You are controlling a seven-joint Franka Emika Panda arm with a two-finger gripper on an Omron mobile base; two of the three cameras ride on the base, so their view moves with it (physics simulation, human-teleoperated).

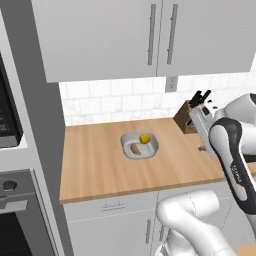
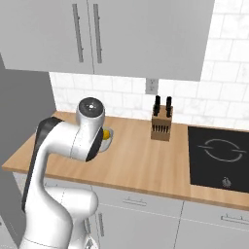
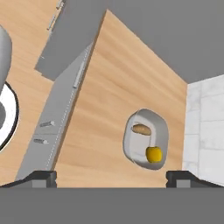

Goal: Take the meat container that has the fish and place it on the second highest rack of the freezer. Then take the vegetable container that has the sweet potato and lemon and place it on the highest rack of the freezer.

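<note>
**Approach to the vegetable container: hazards and orientation**

The hand [image 3: 112, 177] hangs above the worktop [image 1: 95, 165] with its fingers spread fully apart and nothing between them. The vegetable container [image 1: 139, 145], a shallow grey oval dish, rests on the worktop near the tiled back wall, well apart from the knife block [image 2: 162, 125].

Contents: the lemon [image 3: 153, 154] lies toward the wall side of the dish; the sweet potato [image 3: 141, 129] lies toward the front edge. The two sit apart; they are not touching.

Hazards, as judged from this position:
- The dish is low-walled. A tilted lift would likely let the round lemon roll out.
- A grip across the long dimension may exceed the finger spread; the fingers could then slip off the rim.
- A descent too near the centre may strike the produce instead of the rim.

Orientation: the container's long axis runs roughly parallel to the wall. The sweet potato's long axis lies across it.
</note>
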